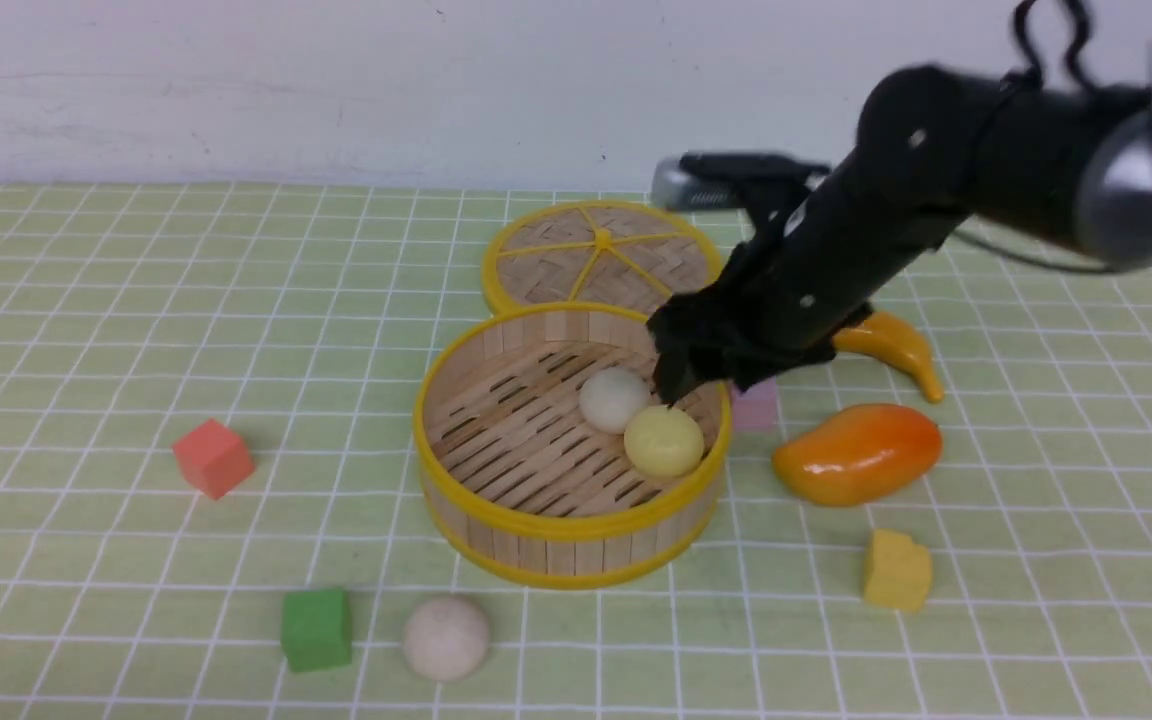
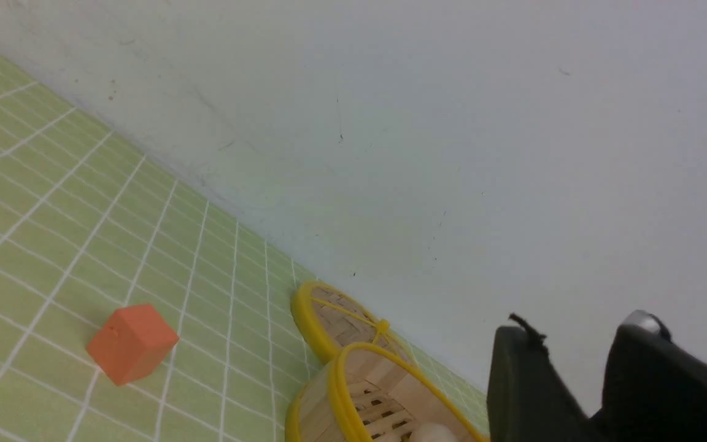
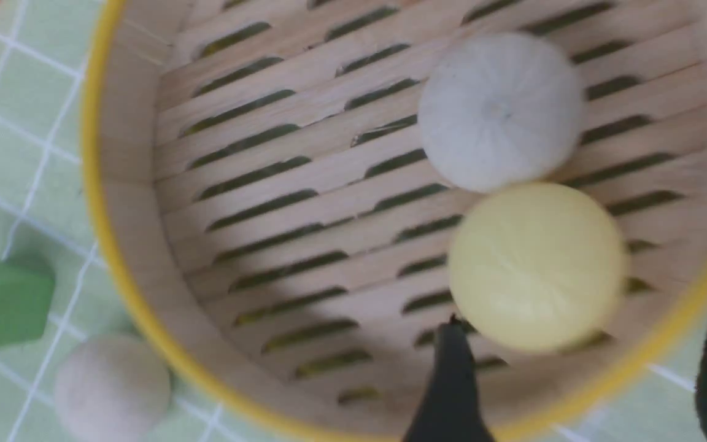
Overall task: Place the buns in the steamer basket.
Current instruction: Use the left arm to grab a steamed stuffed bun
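Note:
The steamer basket (image 1: 536, 525) stands mid-table. An off-white bun (image 1: 614, 398) and a pale yellow bun (image 1: 664, 440) lie touching on its slatted floor, near the right wall. Another off-white bun (image 1: 445, 637) rests on the table in front of the basket. My right gripper (image 1: 681, 385) hangs open over the basket's right rim; in the right wrist view the right gripper (image 3: 587, 331) has its fingers spread, with the yellow bun (image 3: 537, 267) lying free just beyond them. My left gripper (image 2: 577, 331) shows only in its wrist view, fingers apart and empty, well away from the basket (image 2: 341, 380).
The woven lid (image 1: 601, 255) lies behind the basket. To the right are an orange mango (image 1: 856, 452), a yellow banana-like piece (image 1: 896, 345), a pink cube (image 1: 756, 405) and a yellow cube (image 1: 896, 570). A red cube (image 1: 213, 457) and a green cube (image 1: 316, 628) sit to the left.

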